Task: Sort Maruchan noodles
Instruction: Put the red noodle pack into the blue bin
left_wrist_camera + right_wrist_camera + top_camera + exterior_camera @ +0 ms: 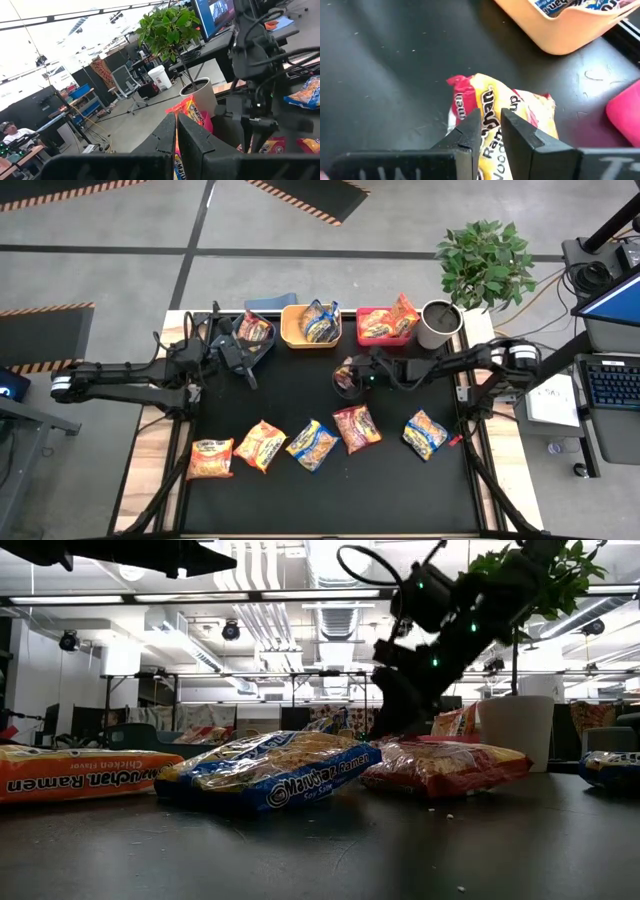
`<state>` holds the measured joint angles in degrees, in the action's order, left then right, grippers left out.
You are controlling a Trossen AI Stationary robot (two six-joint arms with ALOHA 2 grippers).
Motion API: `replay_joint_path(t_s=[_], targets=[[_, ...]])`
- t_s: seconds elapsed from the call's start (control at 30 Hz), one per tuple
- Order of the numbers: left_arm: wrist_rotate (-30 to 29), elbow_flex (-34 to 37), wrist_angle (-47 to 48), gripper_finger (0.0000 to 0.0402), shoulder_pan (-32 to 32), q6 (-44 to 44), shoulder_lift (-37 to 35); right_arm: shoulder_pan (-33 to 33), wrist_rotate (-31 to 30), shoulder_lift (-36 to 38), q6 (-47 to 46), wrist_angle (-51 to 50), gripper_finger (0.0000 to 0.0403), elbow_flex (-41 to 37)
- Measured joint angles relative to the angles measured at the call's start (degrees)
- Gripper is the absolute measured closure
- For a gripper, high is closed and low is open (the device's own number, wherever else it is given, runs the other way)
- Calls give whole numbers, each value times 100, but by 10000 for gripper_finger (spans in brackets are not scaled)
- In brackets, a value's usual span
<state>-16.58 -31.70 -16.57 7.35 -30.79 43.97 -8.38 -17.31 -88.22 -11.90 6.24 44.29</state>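
Presently right pincer (pixel 490 127) clamping red-trimmed noodle packet (pixel 495 107), left pincer (pixel 176 132) closed

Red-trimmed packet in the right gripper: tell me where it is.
In the high view the red-trimmed packet is pinched in the right gripper at table centre, in front of the yellow bin and red bin.

Open black mat (pixel 290 395) at centre, passable. Blocked at 12 o'clock by yellow plastic bin (pixel 296 335) and red plastic bin (pixel 364 314); at 6 o'clock by row of crinkly ramen packets (pixel 312 444).
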Motion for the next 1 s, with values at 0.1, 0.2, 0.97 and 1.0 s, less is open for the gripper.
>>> replay_joint_path(t_s=[0.1,0.2,0.97,1.0], targets=[[0,0,4,402,1,-1,0,0,-169,-240,27,700,340,-253],[0,0,4,402,0,-1,0,0,-243,-453,61,1513,340,-485],[1,38,95,402,0,665,66,63,576,-564,109,3336,340,-723],[0,54,150,402,0,809,127,63,584,-401,121,3119,340,-723]])
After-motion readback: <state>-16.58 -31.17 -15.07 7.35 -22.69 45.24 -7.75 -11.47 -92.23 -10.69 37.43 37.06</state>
